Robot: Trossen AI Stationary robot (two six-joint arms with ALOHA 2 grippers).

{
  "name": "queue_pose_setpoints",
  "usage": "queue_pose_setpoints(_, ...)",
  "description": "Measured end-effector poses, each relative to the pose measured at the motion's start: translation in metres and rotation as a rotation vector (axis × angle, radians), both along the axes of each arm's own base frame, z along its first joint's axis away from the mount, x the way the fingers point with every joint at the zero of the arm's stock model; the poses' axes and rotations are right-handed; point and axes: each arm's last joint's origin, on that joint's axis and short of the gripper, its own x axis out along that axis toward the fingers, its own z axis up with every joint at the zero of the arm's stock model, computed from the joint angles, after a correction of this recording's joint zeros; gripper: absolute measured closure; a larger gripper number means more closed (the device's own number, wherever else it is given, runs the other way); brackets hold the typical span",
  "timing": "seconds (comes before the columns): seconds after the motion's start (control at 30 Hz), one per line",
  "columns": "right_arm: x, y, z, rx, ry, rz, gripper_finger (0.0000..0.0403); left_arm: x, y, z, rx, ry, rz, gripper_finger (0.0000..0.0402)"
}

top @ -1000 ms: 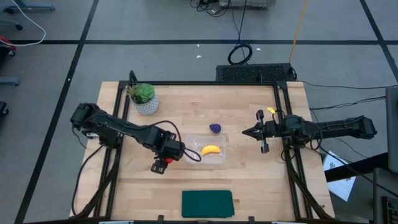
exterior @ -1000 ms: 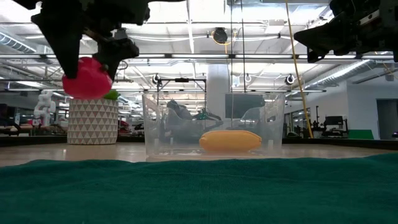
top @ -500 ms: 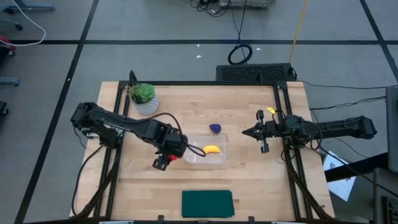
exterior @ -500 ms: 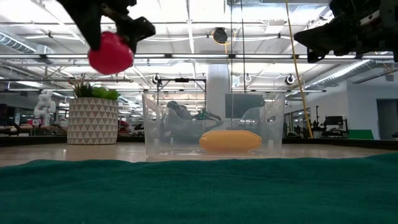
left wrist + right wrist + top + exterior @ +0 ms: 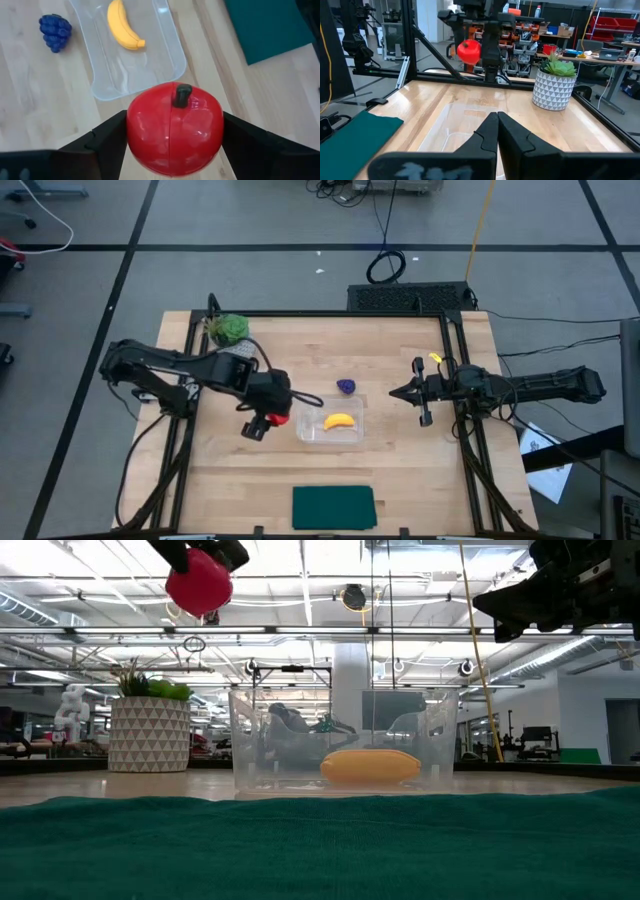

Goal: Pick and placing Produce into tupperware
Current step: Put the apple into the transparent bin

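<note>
My left gripper (image 5: 174, 137) is shut on the round red fruit (image 5: 277, 420), which has a dark stem, and hangs high above the table just left of the clear tupperware (image 5: 332, 423). The yellow banana (image 5: 340, 420) lies inside the tupperware, on its floor. The dark purple lumpy piece (image 5: 346, 386) rests on the wood just beyond the container's far side. My right gripper (image 5: 405, 392) is shut and waits over the table's right part, touching nothing. My left gripper pinches the red fruit (image 5: 174, 129) between its two fingers, one finger (image 5: 112, 135) on each opposite side of the round body. The fingers come from above, pointing down. The fruit (image 5: 200, 582) is lifted clear, well above the table, stem (image 5: 182, 95) facing the wrist camera.
A green plant in a white patterned pot (image 5: 230, 335) stands at the far left corner. A dark green flat cloth (image 5: 333, 507) lies at the near edge. Dark frame rails (image 5: 455, 370) run along the left and right sides. Bare wood lies between the container and the cloth.
My left gripper, still shut on the red fruit, has risen steadily and moved toward the table's far edge and a little to the right, closer to the tupperware. The fruit stands much higher above the table than before.
</note>
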Motion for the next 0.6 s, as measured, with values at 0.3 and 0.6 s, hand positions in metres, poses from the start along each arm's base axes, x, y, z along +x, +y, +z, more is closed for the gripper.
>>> queue_pose_setpoints(0.3,0.000,0.000,0.000,0.000,0.000,0.000,0.0403,-0.016,0.007,0.018,-0.005,-0.077,0.000,0.0131)
queue_pose_setpoints(0.6,0.000,0.000,0.000,0.000,0.001,0.000,0.0403,-0.016,0.026,0.023,-0.027,-0.148,0.102,0.0122)
